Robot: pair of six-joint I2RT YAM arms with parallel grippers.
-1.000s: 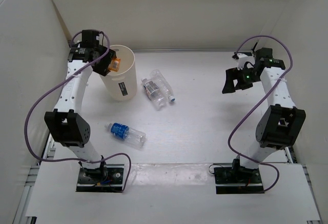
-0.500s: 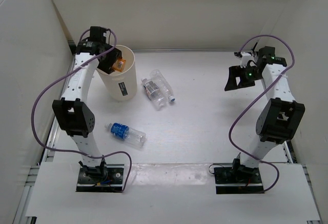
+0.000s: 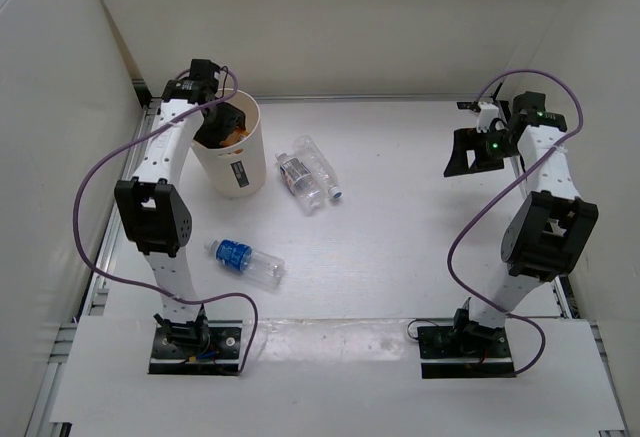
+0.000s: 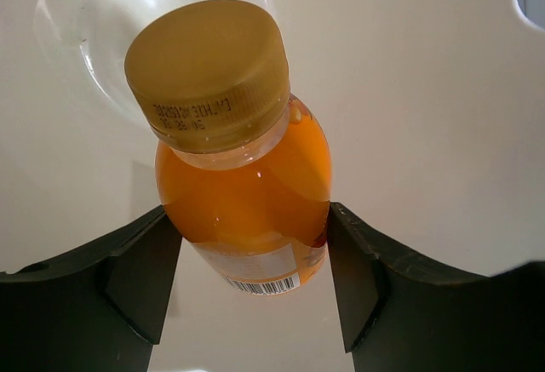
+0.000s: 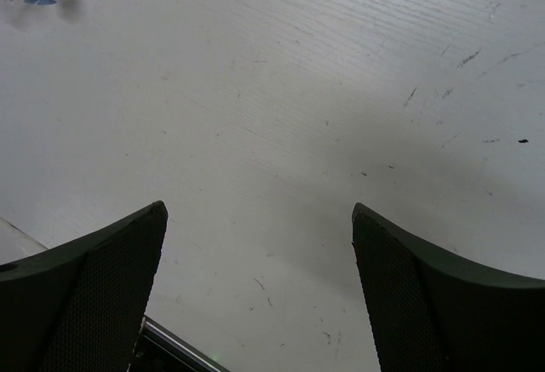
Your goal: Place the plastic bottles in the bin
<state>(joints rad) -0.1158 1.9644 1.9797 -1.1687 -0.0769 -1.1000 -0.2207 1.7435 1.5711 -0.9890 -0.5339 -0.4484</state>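
White tabletop (image 3: 400, 217) w/ white walls all round, pretty plain setup. Left gripper (image 4: 251, 244) is stopped fairly wide on the short orange bottle (image 4: 243, 176), pads on the body just below the cap. From the top cam it's reaching down into the mouth of the bin (image 3: 240, 169) at the back-left. So the bottle is inside the opening but not let go yet, imo. Right gripper (image 5: 260, 244) is spread wide w/ nothing in it, over bare table on the far right, well apart from everything.

Others on the table: blue-label bottle (image 3: 245, 260) lying near the left arm, and a pair of clear bottles (image 3: 310, 174) side by side just right of the bin.

For the drop: open the jaws fully while centred over the bin, not near the wall. Then come straight up before swinging out, bc that bin looks light and a bump on the rim could tip it. Wrist cam shows a roundish glare behind the cap. Can't tell if that's the bin floor, tbh.
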